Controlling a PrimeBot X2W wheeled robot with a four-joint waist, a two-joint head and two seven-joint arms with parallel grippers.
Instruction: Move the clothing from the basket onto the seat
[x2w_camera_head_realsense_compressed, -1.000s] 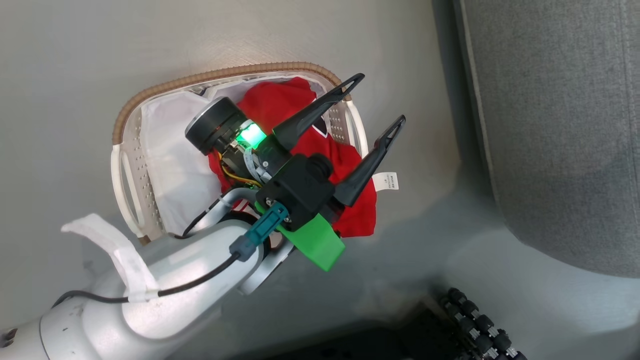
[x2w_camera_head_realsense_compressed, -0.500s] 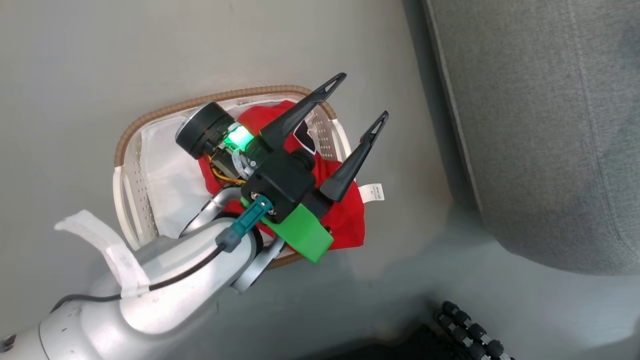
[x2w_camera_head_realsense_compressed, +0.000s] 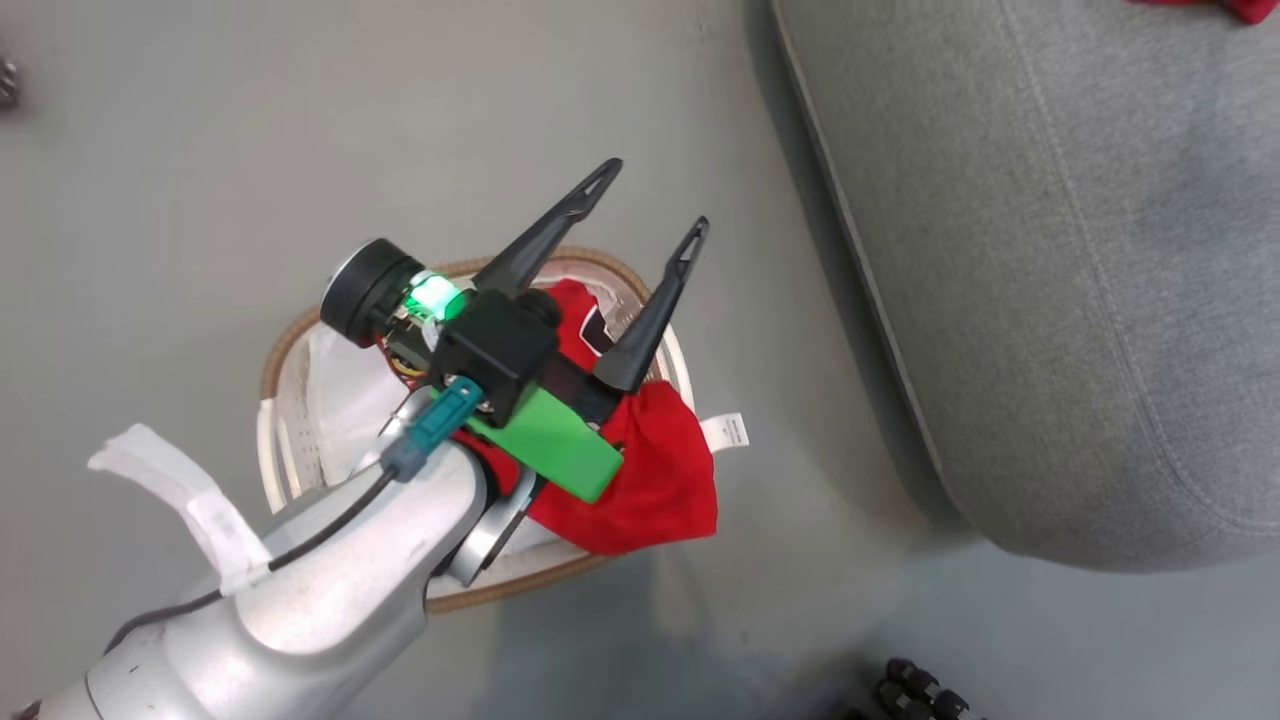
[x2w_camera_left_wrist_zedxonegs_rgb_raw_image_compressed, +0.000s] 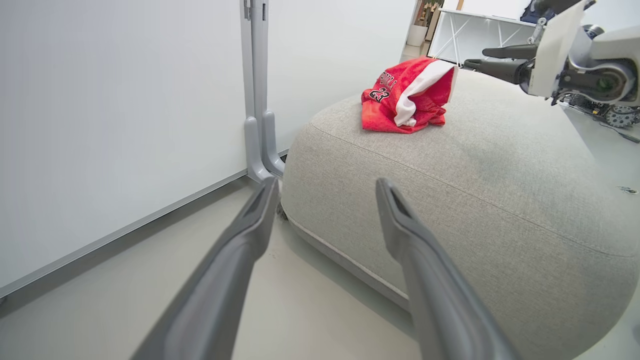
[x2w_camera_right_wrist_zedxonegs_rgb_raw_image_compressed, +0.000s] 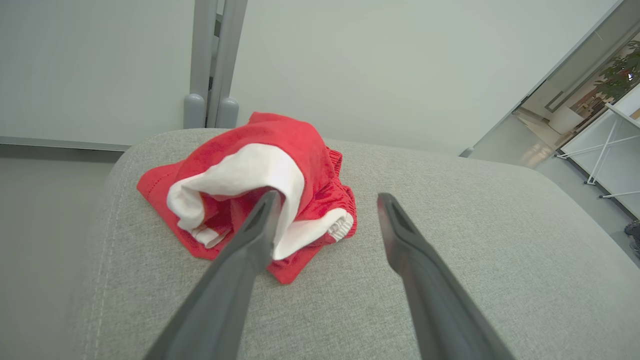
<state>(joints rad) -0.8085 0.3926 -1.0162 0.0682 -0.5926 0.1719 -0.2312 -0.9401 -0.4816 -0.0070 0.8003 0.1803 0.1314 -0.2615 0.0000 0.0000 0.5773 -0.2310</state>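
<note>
Just beyond right end effector, clothing

Basket largely behind arm, red scrap, perhaps clothing, edge-cropped

Head cam: high, looking almost straight down at floor, basket lower centre, seat right. Left wrist cam: higher than seat top, facing the seat's side. Right wrist cam: close over seat top. Both wrist views share red jersey on seat.
</note>
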